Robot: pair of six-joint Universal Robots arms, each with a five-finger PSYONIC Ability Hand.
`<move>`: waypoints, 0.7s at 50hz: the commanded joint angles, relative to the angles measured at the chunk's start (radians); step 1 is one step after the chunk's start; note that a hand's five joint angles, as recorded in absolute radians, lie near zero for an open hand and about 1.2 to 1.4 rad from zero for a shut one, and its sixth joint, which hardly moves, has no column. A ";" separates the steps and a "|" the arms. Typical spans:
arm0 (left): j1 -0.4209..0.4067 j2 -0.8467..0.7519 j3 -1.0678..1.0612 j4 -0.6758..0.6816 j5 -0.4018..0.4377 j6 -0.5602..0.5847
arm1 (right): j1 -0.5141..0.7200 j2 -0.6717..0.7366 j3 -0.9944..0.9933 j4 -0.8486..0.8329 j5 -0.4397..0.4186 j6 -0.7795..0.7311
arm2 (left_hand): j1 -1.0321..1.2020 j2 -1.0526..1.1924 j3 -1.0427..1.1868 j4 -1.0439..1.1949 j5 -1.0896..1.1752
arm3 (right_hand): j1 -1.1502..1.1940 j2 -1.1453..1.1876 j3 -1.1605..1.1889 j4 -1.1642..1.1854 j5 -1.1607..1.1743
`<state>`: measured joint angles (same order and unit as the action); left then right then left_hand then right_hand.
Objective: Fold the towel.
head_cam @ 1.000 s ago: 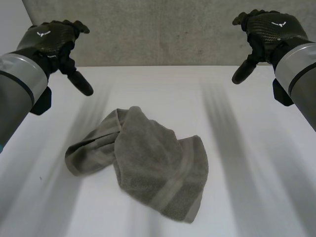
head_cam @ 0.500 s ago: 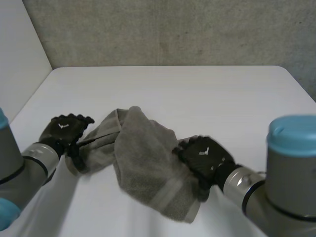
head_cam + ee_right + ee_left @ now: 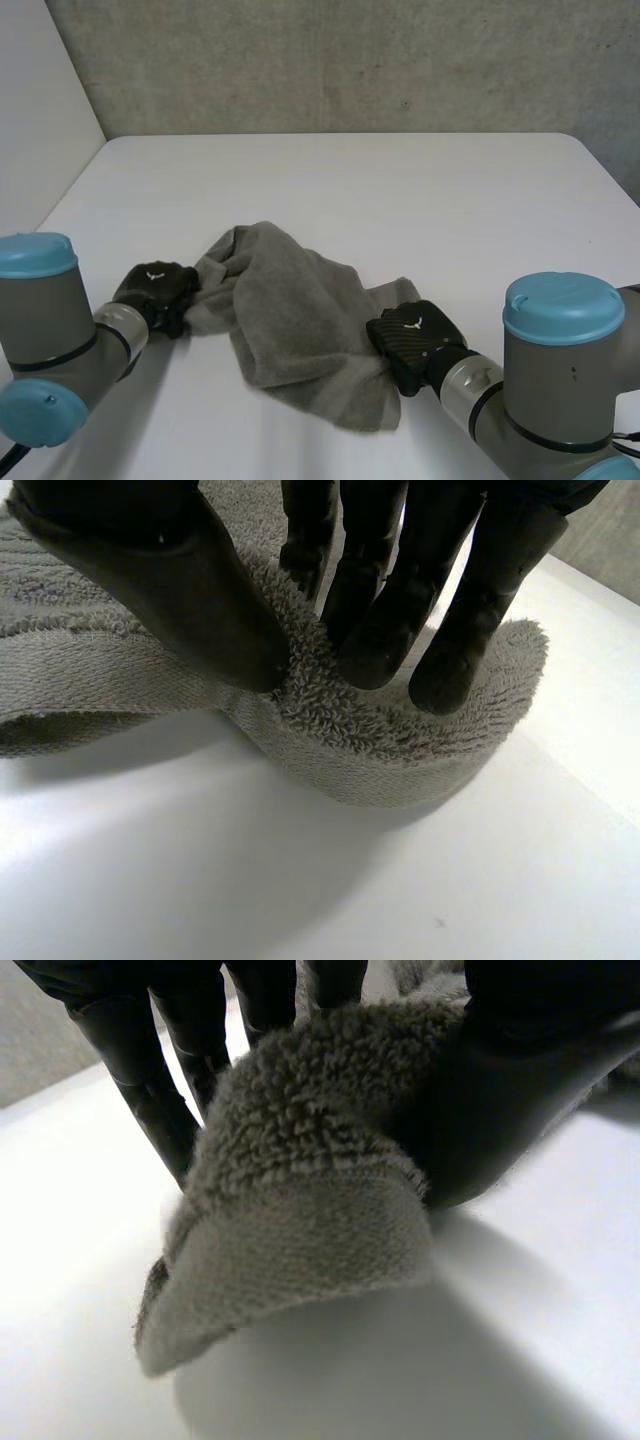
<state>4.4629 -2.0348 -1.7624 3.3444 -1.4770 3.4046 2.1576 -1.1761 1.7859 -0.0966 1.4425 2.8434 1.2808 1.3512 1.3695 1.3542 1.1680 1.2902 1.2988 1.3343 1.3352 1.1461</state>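
A crumpled grey-green towel (image 3: 290,320) lies on the white table (image 3: 400,200), bunched into a diagonal heap. My left hand (image 3: 153,292) grips its left end; the left wrist view shows a towel edge (image 3: 300,1240) pinched between thumb (image 3: 520,1100) and fingers (image 3: 140,1090), lifted just off the table. My right hand (image 3: 412,342) is at the towel's right edge. In the right wrist view the thumb (image 3: 180,590) and fingers (image 3: 380,620) pinch a curved fold of the towel (image 3: 400,740).
A grey concrete wall (image 3: 350,60) stands behind the table's far edge. A pale panel (image 3: 40,120) borders the table on the left. Bare table surface stretches beyond and to the right of the towel.
Both hands came down from above the table's far corners to the towel's ends. They have since closed on the cloth, and the towel has bunched slightly inward.
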 commanded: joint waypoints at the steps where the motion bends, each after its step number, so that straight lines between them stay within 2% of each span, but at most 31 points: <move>1: 0.001 0.189 -0.022 -0.025 0.000 -0.013 | -0.024 -0.076 -0.017 0.018 0.001 0.002 | 0.116 0.045 0.027 0.042 0.054 | 0.106 0.097 0.062 0.061 0.076; 3: 0.002 0.337 -0.031 -0.083 0.006 -0.025 | -0.092 -0.256 -0.048 0.075 -0.011 0.002 | 0.116 0.045 0.027 0.042 0.054 | 0.106 0.097 0.062 0.061 0.076; 4: 0.002 0.338 -0.031 -0.083 0.006 -0.025 | -0.093 -0.257 -0.048 0.075 -0.011 0.002 | 0.116 0.045 0.027 0.042 0.054 | 0.106 0.097 0.062 0.061 0.076; 5: 0.006 0.405 -0.025 -0.117 0.007 -0.037 | -0.123 -0.320 -0.081 0.122 -0.020 0.002 | 0.116 0.045 0.027 0.042 0.054 | 0.106 0.097 0.062 0.061 0.076; 9: 0.024 0.508 -0.002 -0.168 0.012 -0.074 | -0.179 -0.353 -0.183 0.241 -0.056 0.002 | 0.116 0.045 0.027 0.042 0.054 | 0.106 0.097 0.062 0.061 0.076; 11: 0.053 0.544 0.036 -0.206 0.014 -0.105 | -0.235 -0.356 -0.271 0.349 -0.117 -0.001 | 0.116 0.045 0.027 0.042 0.054 | 0.106 0.097 0.062 0.061 0.076; 17: 0.085 0.513 0.066 -0.253 0.021 -0.116 | -0.292 -0.313 -0.350 0.434 -0.194 -0.012 | 0.116 0.045 0.027 0.042 0.054 | 0.106 0.097 0.062 0.061 0.076; 19: 0.098 0.400 0.081 -0.255 0.049 -0.116 | -0.297 -0.185 -0.396 0.434 -0.194 -0.013 | 0.116 0.045 0.027 0.042 0.054 | 0.106 0.097 0.062 0.061 0.076; 20: 0.098 0.400 0.081 -0.255 0.049 -0.116 | -0.297 -0.185 -0.396 0.434 -0.194 -0.013 | 0.116 0.045 0.027 0.042 0.054 | 0.106 0.097 0.062 0.061 0.076; 22: 0.096 0.259 0.122 -0.255 0.057 -0.117 | -0.286 -0.058 -0.474 0.437 -0.189 -0.015 | 0.116 0.045 0.027 0.042 0.054 | 0.106 0.097 0.062 0.061 0.076; 23: 0.096 0.258 0.123 -0.255 0.057 -0.117 | -0.286 -0.057 -0.474 0.437 -0.189 -0.015 | 0.116 0.045 0.027 0.042 0.054 | 0.106 0.097 0.062 0.061 0.076; 24: 0.079 0.176 0.162 -0.256 0.050 -0.114 | -0.275 0.004 -0.521 0.437 -0.186 -0.015 | 0.116 0.045 0.027 0.042 0.054 | 0.106 0.097 0.062 0.061 0.076; 25: 0.079 0.176 0.162 -0.256 0.050 -0.114 | -0.262 0.068 -0.578 0.436 -0.186 -0.015 | 0.116 0.045 0.027 0.042 0.054 | 0.106 0.097 0.062 0.061 0.076; 26: 0.075 0.098 0.211 -0.256 0.047 -0.117 | -0.262 0.069 -0.579 0.436 -0.186 -0.015 | 0.078 0.008 -0.011 0.005 0.016 | 0.106 0.097 0.062 0.061 0.076; 27: 0.068 0.029 0.266 -0.258 0.047 -0.122 | -0.248 0.141 -0.649 0.431 -0.179 -0.013 | 0.040 -0.031 -0.049 -0.033 -0.022 | 0.106 0.097 0.062 0.061 0.076; 28: 0.068 0.028 0.267 -0.258 0.047 -0.122 | -0.248 0.142 -0.649 0.431 -0.179 -0.013 | 0.040 -0.031 -0.049 -0.034 -0.022 | 0.106 0.097 0.062 0.061 0.076; 30: 0.056 -0.091 0.403 -0.256 0.043 -0.126 | -0.234 0.280 -0.816 0.433 -0.148 -0.012 | -0.004 -0.075 -0.093 -0.078 -0.066 | 0.106 0.097 0.062 0.061 0.076; 31: 0.056 -0.091 0.403 -0.256 0.043 -0.127 | -0.234 0.280 -0.816 0.433 -0.148 -0.012 | -0.004 -0.075 -0.093 -0.078 -0.066 | 0.106 0.097 0.062 0.061 0.076; 33: 0.052 -0.174 0.547 -0.256 0.026 -0.162 | -0.232 0.389 -0.978 0.419 -0.073 -0.012 | -0.110 -0.180 -0.198 -0.183 -0.171 | 0.106 0.097 0.062 0.061 0.076; 34: 0.052 -0.174 0.547 -0.256 0.026 -0.162 | -0.232 0.389 -0.979 0.419 -0.073 -0.012 | -0.110 -0.181 -0.199 -0.184 -0.172 | 0.106 0.097 0.062 0.061 0.076; 35: 0.052 -0.203 0.613 -0.256 0.012 -0.183 | -0.232 0.430 -1.049 0.407 -0.021 -0.013 | -0.290 -0.361 -0.379 -0.364 -0.352 | -0.120 -0.128 -0.164 -0.165 -0.150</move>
<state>4.5262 -2.0814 -1.3989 3.0868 -1.4335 3.2741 1.9140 -0.9360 1.0153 0.3356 1.2932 2.8306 1.2219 1.2189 1.2192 1.2167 1.0486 1.2990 1.3028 1.3396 1.3359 1.1461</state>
